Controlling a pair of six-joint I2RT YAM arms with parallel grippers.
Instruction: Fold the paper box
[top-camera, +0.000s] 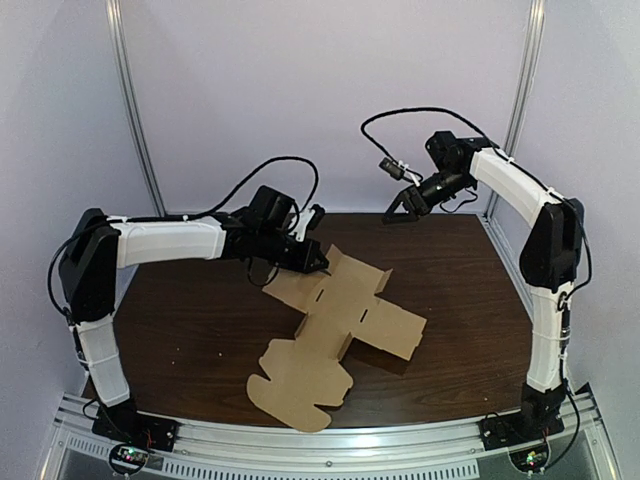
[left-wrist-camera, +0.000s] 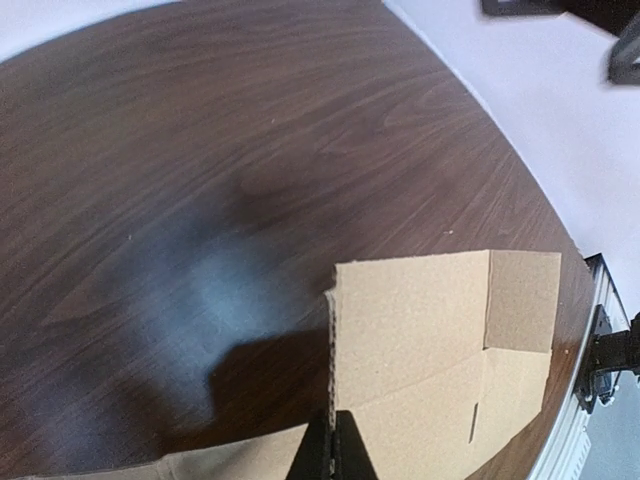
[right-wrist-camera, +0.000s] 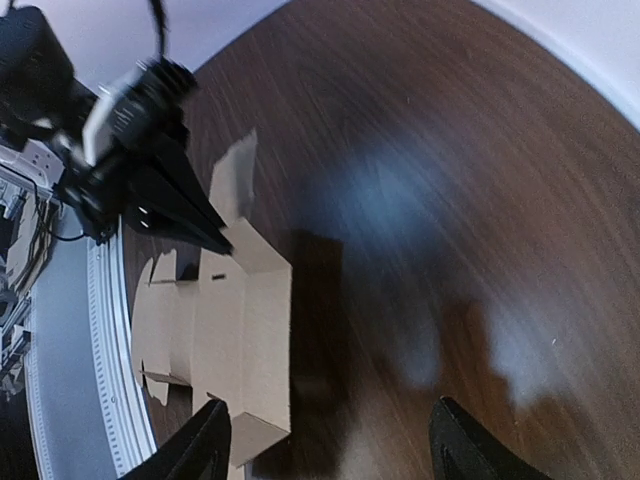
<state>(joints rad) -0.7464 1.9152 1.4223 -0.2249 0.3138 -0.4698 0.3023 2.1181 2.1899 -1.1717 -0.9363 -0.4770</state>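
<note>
Cardboard box blank lies mostly flat. My left pincer is clamped on its far flap, holding it tilted up. My right pincer hangs spread wide, well beyond the blank's far right corner. First fold, I judge; next I should swing that flap upright along its crease.

The paper box is plain tan cardboard, finely speckled, and its cut edge shows corrugated ribbing in the left wrist view. The bench is dark brown with streaky wood grain and pale bluish glare. The left arm and right arm have white shells on black joints. The left tool, the right tool and the 2 cables are black. The walls are pale lilac-white and the rail is silver-grey.
</note>
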